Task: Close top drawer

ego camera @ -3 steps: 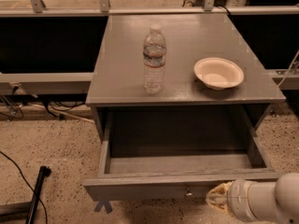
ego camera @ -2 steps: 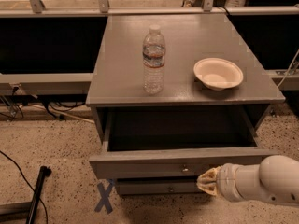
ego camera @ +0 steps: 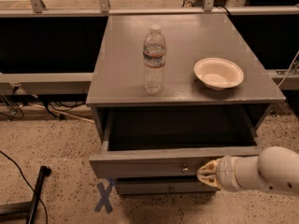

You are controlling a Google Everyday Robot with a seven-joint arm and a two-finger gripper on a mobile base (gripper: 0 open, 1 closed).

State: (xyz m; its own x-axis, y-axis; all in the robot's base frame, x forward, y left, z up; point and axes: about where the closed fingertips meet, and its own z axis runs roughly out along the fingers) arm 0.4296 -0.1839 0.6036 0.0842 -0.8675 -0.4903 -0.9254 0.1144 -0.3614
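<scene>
Camera view looks down on a gray bench [ego camera: 187,36] with the drawer [ego camera: 140,164] pulled partway out from under its top. The dark box interior shows between the front panel and the front edge of the bench, so the task is not finished. By my reading a good part of the travel is left, and the panel has to go straight back until it sits flush with the frame.

The tool [ego camera: 208,171] is low on the right, its tip at the front panel just right of the knob [ego camera: 185,168], seemingly touching the face. It is clenched. It grasps nothing that I can see.

The way in looks free. Nothing shows inside the box, and the side walls run parallel to the frame. The contact is right of centre, so the drawer may skew and bind on its sides. A bottle [ego camera: 154,59] and bowl [ego camera: 218,73] stand on top, a short way back from the front edge. The bottle is tall and could rock if the panel hits home hard. A lower drawer [ego camera: 163,187] sits just beneath the arm's path.
</scene>
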